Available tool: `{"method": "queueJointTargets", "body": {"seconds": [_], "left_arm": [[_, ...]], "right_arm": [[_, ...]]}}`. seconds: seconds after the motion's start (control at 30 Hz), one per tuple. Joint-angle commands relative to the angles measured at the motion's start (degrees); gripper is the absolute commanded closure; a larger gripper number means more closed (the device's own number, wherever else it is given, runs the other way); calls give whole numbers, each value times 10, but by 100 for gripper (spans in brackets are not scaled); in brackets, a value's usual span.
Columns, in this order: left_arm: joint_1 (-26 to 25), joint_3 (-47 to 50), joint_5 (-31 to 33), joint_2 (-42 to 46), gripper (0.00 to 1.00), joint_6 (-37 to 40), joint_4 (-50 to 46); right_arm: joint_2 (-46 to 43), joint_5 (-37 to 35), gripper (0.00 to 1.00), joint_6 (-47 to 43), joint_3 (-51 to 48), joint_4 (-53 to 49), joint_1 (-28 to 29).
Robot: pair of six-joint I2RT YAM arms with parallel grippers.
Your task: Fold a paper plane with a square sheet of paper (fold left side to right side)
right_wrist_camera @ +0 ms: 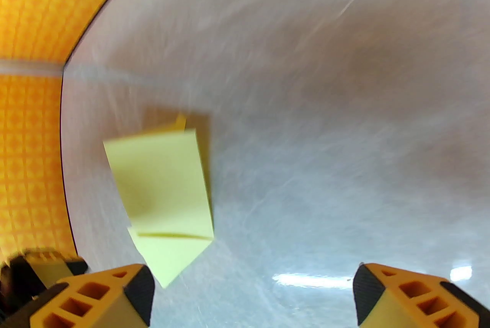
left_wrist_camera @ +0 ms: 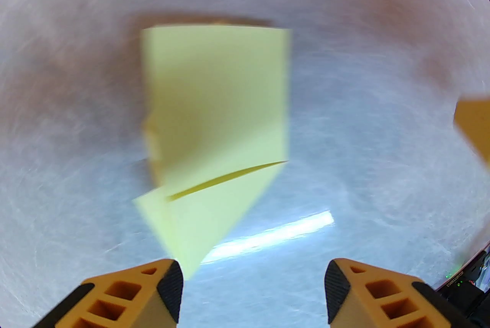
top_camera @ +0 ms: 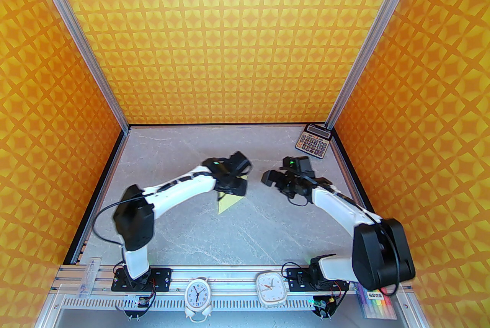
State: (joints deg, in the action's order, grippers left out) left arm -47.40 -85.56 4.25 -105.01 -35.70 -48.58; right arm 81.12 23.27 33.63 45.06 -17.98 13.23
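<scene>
so, left gripper (left_wrist_camera: pixel 253 290) & right gripper (right_wrist_camera: pixel 252 294) are wide, empty; paper (left_wrist_camera: pixel 214 119) lies folded. better press it flat w/o shifting.

1. The left arm (top_camera: pixel 180 186) reaches inward from its base, wrist bent down directly over the folded sheet of paper (top_camera: pixel 227 202)
2. The left gripper (left_wrist_camera: pixel 252 280) points down at the sheet, its fingers (left_wrist_camera: pixel 168 288) spread apart with nothing between them
3. The right arm (top_camera: pixel 337 206) stretches inward, wrist to the right of the sheet and apart from it
4. The right gripper (right_wrist_camera: pixel 252 292) has its fingers (right_wrist_camera: pixel 139 292) spread wide, gripping nothing
</scene>
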Motion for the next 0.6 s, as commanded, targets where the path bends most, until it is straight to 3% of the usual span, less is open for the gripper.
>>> {"method": "queueJointTargets", "body": {"seconds": [0.0, 0.23, 0.57], "left_arm": [[22, 59, -51, 0, 36, 6, 43], [39, 104, -97, -19, 31, 14, 96], [55, 95, -96, -56, 37, 26, 116]], "right_arm": [[19, 23, 11, 9, -6, 42, 30], [51, 15, 10, 17, 9, 49, 63], [65, 17, 9, 17, 12, 51, 74]]}}
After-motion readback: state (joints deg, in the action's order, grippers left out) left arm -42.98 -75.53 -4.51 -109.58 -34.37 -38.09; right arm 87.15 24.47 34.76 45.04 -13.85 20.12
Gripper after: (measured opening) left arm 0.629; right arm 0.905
